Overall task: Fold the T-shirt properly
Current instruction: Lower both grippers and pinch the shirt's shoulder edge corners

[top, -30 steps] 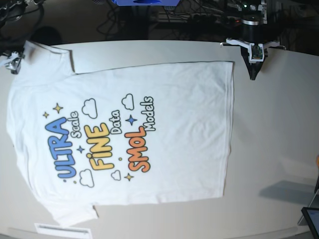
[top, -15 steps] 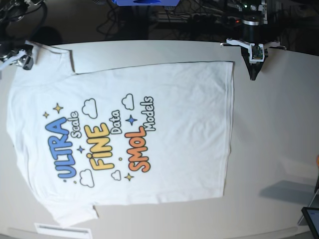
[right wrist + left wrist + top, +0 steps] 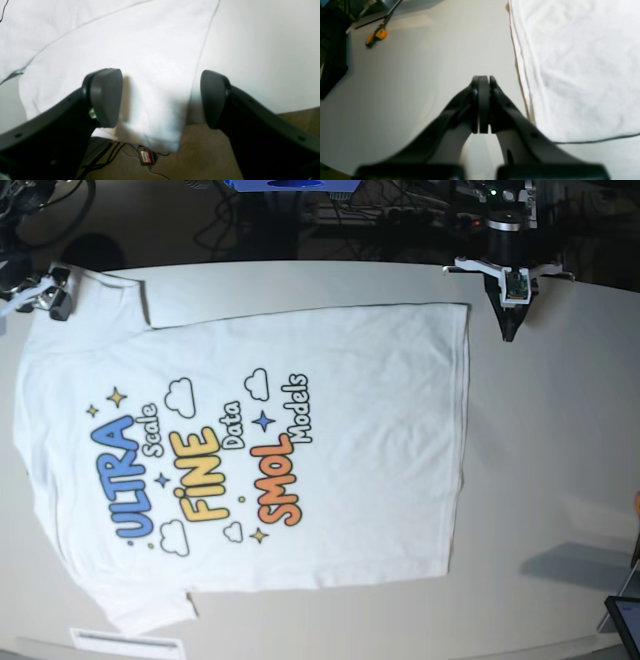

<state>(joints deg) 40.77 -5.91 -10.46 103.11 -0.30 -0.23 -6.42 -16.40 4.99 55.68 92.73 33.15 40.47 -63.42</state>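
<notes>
The white T-shirt (image 3: 340,380) lies spread flat on the pale table (image 3: 560,440), print side up, with its collar end at the left. In the base view my left gripper (image 3: 510,332) points down at bare table just right of the shirt's far hem corner. The left wrist view shows that gripper (image 3: 481,80) shut and holding nothing, with the hem (image 3: 570,62) to its right. My right gripper (image 3: 52,292) is at the far left sleeve. It stands open in the right wrist view (image 3: 160,97), and the sleeve (image 3: 150,75) lies between its fingers and hangs over the table edge.
An orange-handled tool (image 3: 375,37) lies on the table beyond my left gripper. A white label strip (image 3: 125,643) sits at the near edge, and a dark screen (image 3: 625,620) at the lower right. Cables and a small device (image 3: 146,157) lie on the floor under the sleeve.
My right gripper has moved down, coming over the far sleeve. The left arm and the shirt have stayed put.
</notes>
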